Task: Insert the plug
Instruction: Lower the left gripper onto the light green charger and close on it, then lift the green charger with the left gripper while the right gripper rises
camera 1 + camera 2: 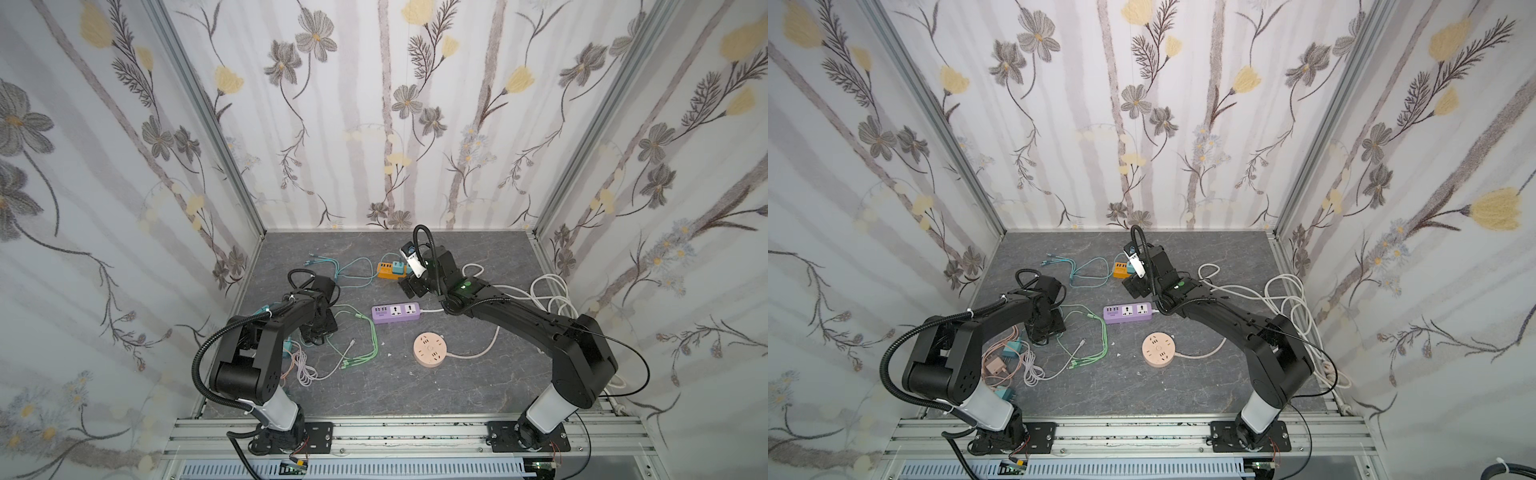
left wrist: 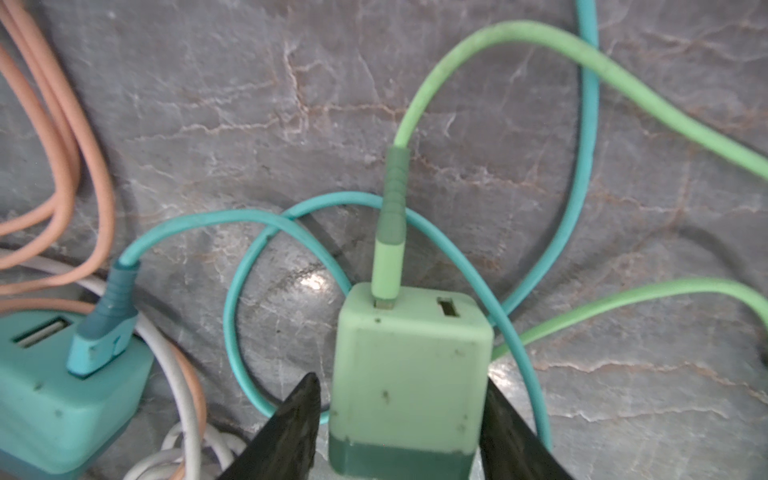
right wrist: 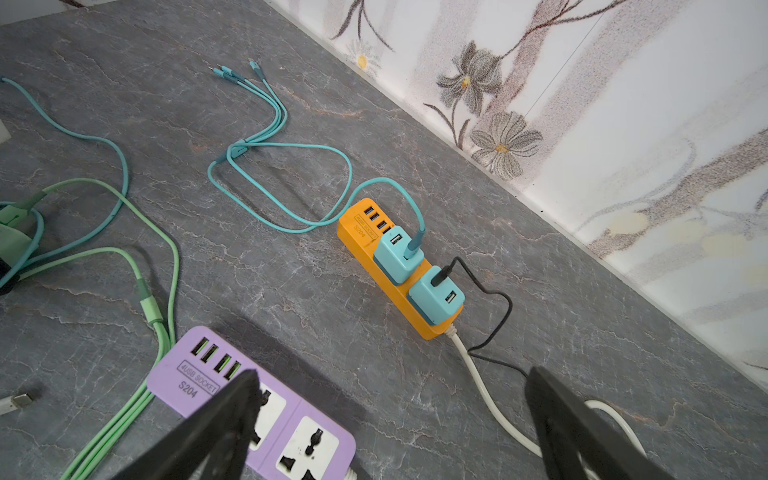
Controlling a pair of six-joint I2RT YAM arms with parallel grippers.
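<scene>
The plug (image 2: 411, 374) is a light green cube charger with a green cable (image 2: 419, 99) in one of its USB ports. It stands on the grey table between the fingers of my left gripper (image 2: 400, 380). One finger touches its side and a narrow gap shows at the other finger (image 2: 299, 411). In both top views the left wrist (image 1: 318, 328) hides the plug. The purple power strip (image 1: 397, 313) lies mid-table with two free sockets (image 3: 309, 440). My right gripper (image 3: 392, 374) hovers wide open over the strip's cord end, holding nothing.
An orange power strip (image 3: 399, 270) with two teal chargers lies behind the purple one. A round pink socket (image 1: 431, 350) sits in front. A teal charger (image 2: 62, 395), pink cables (image 2: 70, 166) and a teal cable (image 2: 586, 166) crowd the plug. White cords (image 1: 552, 295) coil at right.
</scene>
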